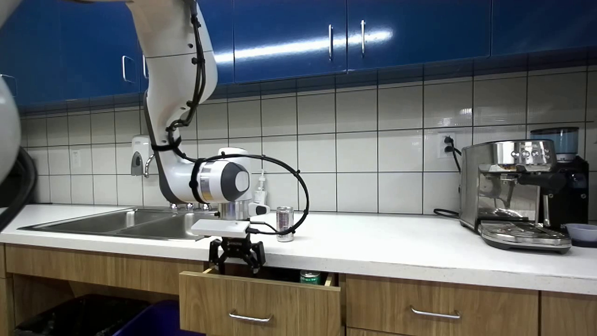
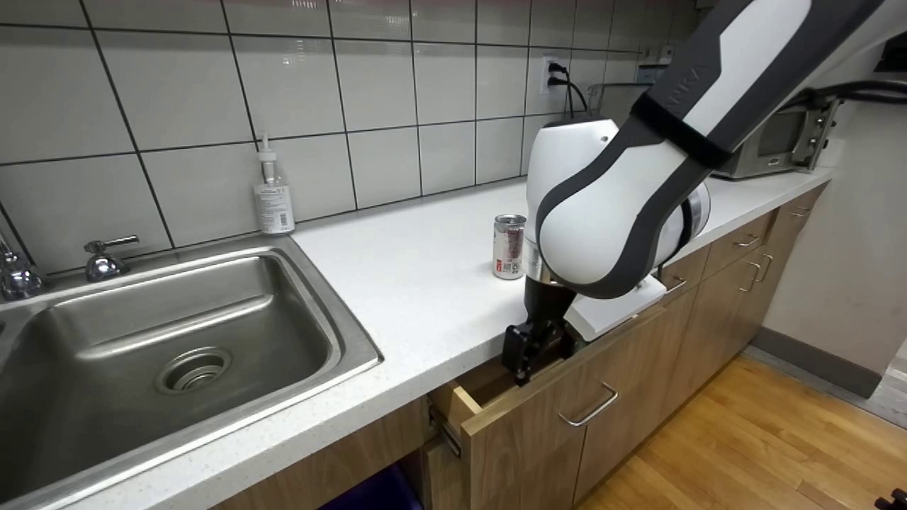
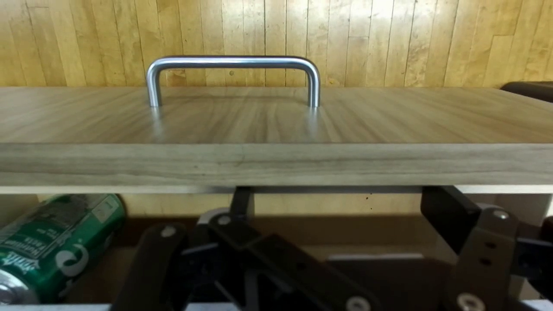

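My gripper point(image 3: 343, 196) points down into a pulled-out wooden drawer point(image 3: 242, 164), its fingers wide apart with nothing between them. In the wrist view the fingertips reach close behind the drawer front; whether they touch it I cannot tell. Both exterior views show the gripper point(image 1: 238, 269) over the drawer opening, towards the sink-side end. The drawer's metal handle point(image 3: 233, 61) is on the outer face, beyond the fingers. A green can point(image 3: 60, 246) lies tilted inside the drawer, also visible as a green can point(image 1: 310, 278) at the drawer's far end. A silver can point(image 2: 509, 246) stands upright on the counter behind.
The white countertop point(image 1: 382, 242) edge overhangs the drawer's back part. A steel sink point(image 2: 340, 340) lies beside it, with a pump bottle point(image 2: 274, 198) near the wall. An espresso machine point(image 1: 508, 186) stands farther along. Blue cabinets point(image 1: 289, 37) hang above; bins point(image 1: 84, 312) stand below.
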{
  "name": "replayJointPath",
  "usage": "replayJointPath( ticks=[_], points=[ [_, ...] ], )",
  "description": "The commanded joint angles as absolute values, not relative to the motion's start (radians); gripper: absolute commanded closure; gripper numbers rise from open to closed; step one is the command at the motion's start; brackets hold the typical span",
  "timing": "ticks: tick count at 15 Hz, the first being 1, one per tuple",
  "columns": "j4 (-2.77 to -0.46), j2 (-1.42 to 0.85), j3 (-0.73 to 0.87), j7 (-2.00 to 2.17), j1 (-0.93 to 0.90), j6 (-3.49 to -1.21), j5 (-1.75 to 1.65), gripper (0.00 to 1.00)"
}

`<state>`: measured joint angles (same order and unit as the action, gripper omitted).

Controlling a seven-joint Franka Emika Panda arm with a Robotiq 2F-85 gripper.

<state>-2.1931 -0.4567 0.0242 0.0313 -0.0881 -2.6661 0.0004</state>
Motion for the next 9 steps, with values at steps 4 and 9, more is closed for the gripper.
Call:
replayJointPath(
  ticks=[4, 9],
  points=[
    [-2.275, -0.394, -0.006, 0.059, -0.075, -2.651, 0.028, 0.00],
    [-2.308, -0.374, -0.014, 0.062, -0.079, -2.654, 0.037, 0.00]
  ],
)
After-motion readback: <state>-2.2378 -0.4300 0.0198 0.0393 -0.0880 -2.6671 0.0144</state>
